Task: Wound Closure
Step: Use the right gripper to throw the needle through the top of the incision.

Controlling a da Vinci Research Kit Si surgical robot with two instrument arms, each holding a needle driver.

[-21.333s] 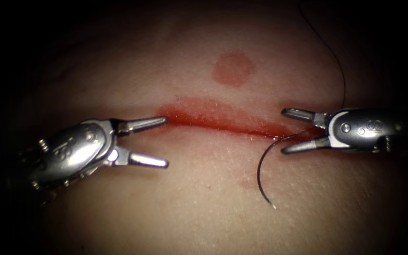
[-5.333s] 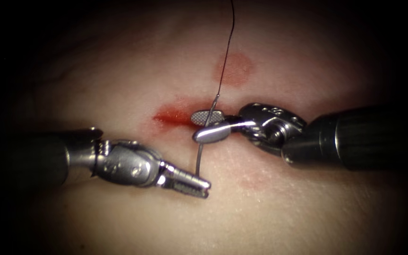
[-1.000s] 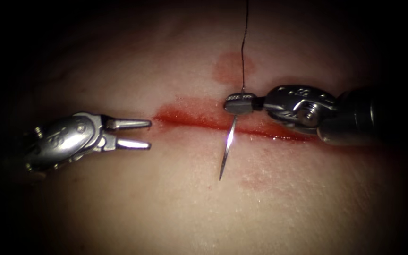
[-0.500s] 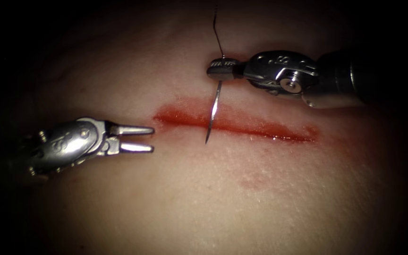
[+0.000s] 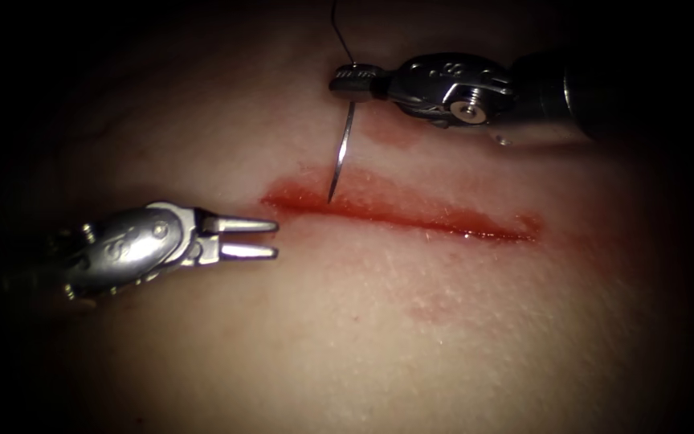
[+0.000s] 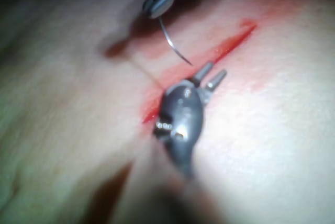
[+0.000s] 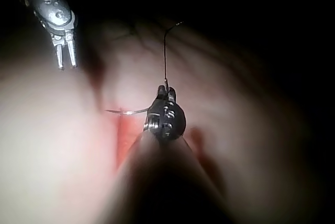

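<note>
The tissue point(image 5: 379, 354) has a red cut point(image 5: 411, 215) running left to right. My right tool point(image 5: 353, 83) hovers beyond the cut's far edge, jaws shut on the curved needle point(image 5: 340, 153) close to its thread end. The needle hangs free of the tissue, tip pointing down at the cut's left part. Dark thread point(image 5: 337, 28) rises from the jaws. My left tool point(image 5: 275, 239) lies at the cut's left end, jaws slightly open and holding nothing. The left wrist view shows the left tool point(image 6: 209, 75) just under the needle point(image 6: 175, 46). In the right wrist view, the right tool point(image 7: 166, 93) grips the needle point(image 7: 125, 111).
Red fluid point(image 5: 475, 231) lines the cut. A round red spot point(image 5: 391, 133) marks the tissue just under the right tool's jaws. A faint pink patch point(image 5: 427, 309) lies on the near side of the cut.
The right tool has carried the needle up and to the left, from over the cut to beyond its far edge. The left tool has edged right and its jaws have narrowed.
</note>
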